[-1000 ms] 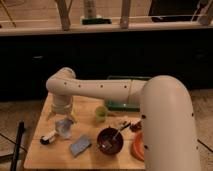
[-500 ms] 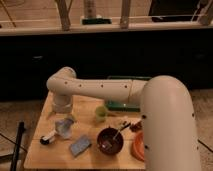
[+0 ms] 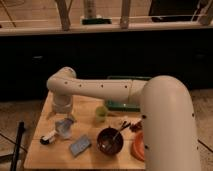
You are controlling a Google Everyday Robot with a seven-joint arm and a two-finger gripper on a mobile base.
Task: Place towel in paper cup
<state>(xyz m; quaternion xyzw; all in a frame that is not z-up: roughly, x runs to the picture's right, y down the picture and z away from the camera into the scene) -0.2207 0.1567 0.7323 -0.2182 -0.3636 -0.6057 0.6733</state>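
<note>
Table: wooden top (image 3: 40, 155) in front of a dark counter;
Paper cup (image 3: 65, 128): pale grey, on the table's left part, left of the green cup (image 3: 101, 113);
Towel (image 3: 80, 145): grey-blue, flat between paper cup and dark bowl (image 3: 110, 141);
Gripper (image 3: 64, 118): pointing down just above the paper cup, fingers spread, holding nothing

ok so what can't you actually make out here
Camera view:
- gripper, over the table's left: merges with the pale cup beneath; contact unclear
- plate: right part hidden by the arm
- green tray: mostly behind the arm
- bowl: contents lost in shadow
- towel: none clearly identifiable; maybe the blue-grey piece
</note>
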